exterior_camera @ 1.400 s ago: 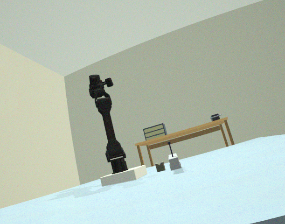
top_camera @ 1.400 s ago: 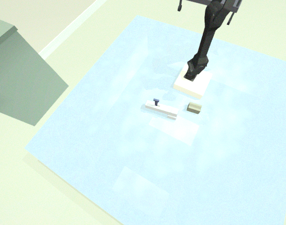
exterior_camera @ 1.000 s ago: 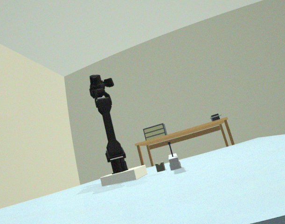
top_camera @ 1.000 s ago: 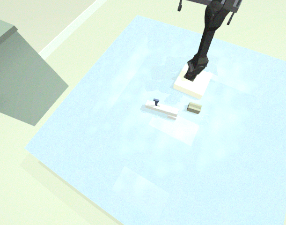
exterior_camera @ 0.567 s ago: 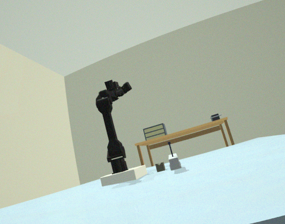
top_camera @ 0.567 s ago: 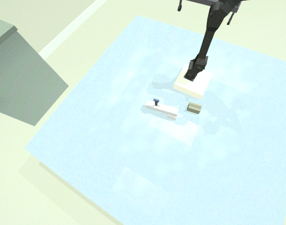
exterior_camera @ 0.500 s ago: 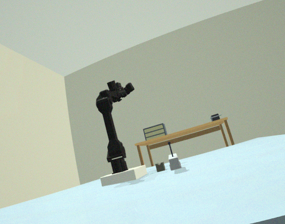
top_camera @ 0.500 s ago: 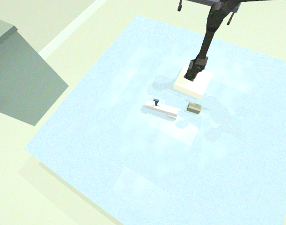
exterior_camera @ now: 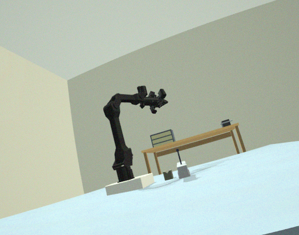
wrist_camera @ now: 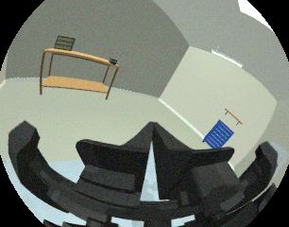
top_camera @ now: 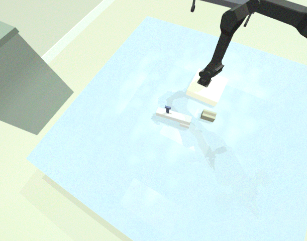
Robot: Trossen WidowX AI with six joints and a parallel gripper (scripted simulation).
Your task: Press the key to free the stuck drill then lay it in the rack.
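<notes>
A dark blue T-topped drill (top_camera: 167, 109) (exterior_camera: 179, 156) stands upright in the long white block (top_camera: 180, 117) (exterior_camera: 183, 173). A small pale tab (top_camera: 185, 125) juts low from the block's right end in the top view; I cannot tell for certain that it is the key. The rack, a small olive block with a V groove (top_camera: 208, 115) (exterior_camera: 168, 175), sits beside the white block, apart from it. My gripper (exterior_camera: 166, 102) (wrist_camera: 152, 125) is shut and empty, raised high above the block and rack and pointing roughly level. Its fingers are out of view in the top view.
The arm stands on a cream base (top_camera: 215, 90) (exterior_camera: 130, 186) near the rack. A wooden table (exterior_camera: 195, 138) (wrist_camera: 75, 84) with a shelf unit (exterior_camera: 162, 138) (wrist_camera: 64, 43) stands in the background. A large grey-green box-like shape (top_camera: 26, 85) is at the left in the top view.
</notes>
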